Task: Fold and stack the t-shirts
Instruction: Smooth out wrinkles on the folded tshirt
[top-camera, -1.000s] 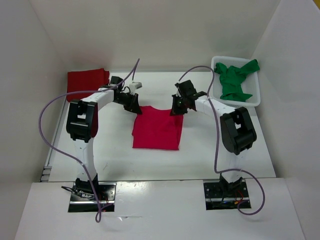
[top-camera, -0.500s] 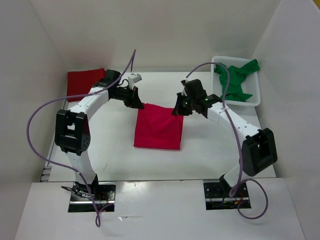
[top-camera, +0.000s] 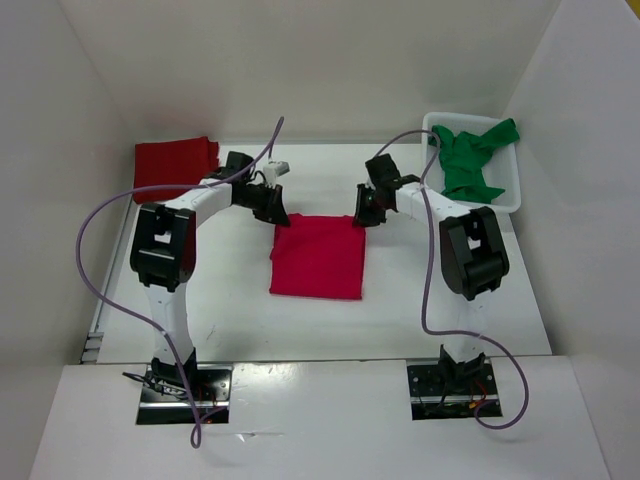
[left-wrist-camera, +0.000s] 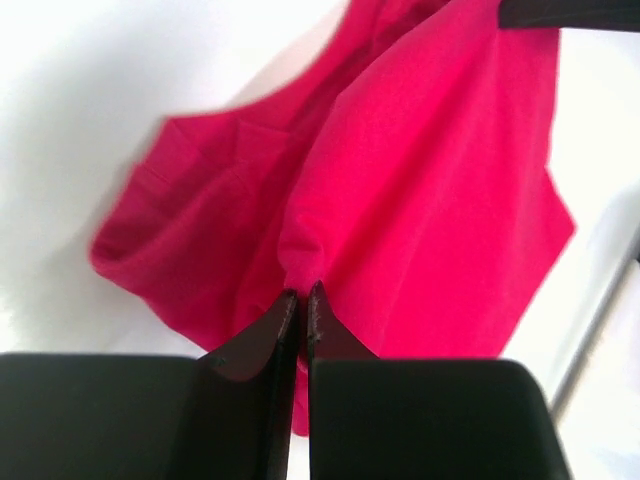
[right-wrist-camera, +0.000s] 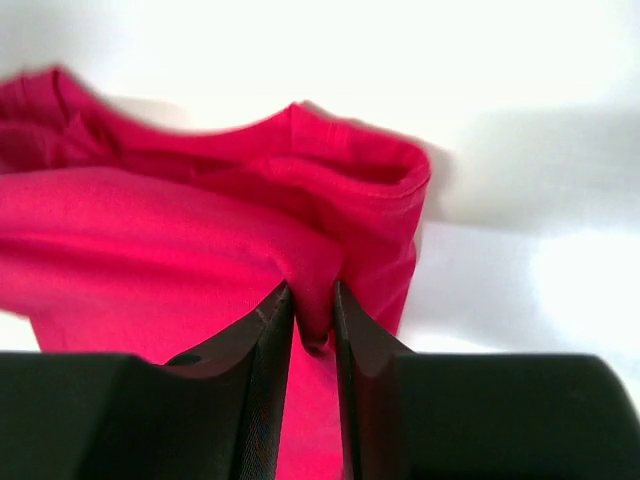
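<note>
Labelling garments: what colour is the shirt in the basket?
Green. The shirt in the basket shows best in the top external view.

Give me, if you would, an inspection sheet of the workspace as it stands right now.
Surface: white table, no marks seen.
Job's things: crimson t-shirt lies mid-table as a rough rectangle; dark red t-shirt lies folded at the far left; green t-shirt is crumpled in the basket, one part hanging over its rim.
Clutter: nothing seen apart from the basket at the far right.
Grippers: left gripper is shut on the crimson t-shirt at its far left corner; right gripper is opening, slightly open around it at the far right corner.
Cables: purple cables loop off both arms, apart from the cloth.
Surroundings: white walls on three sides.
</note>
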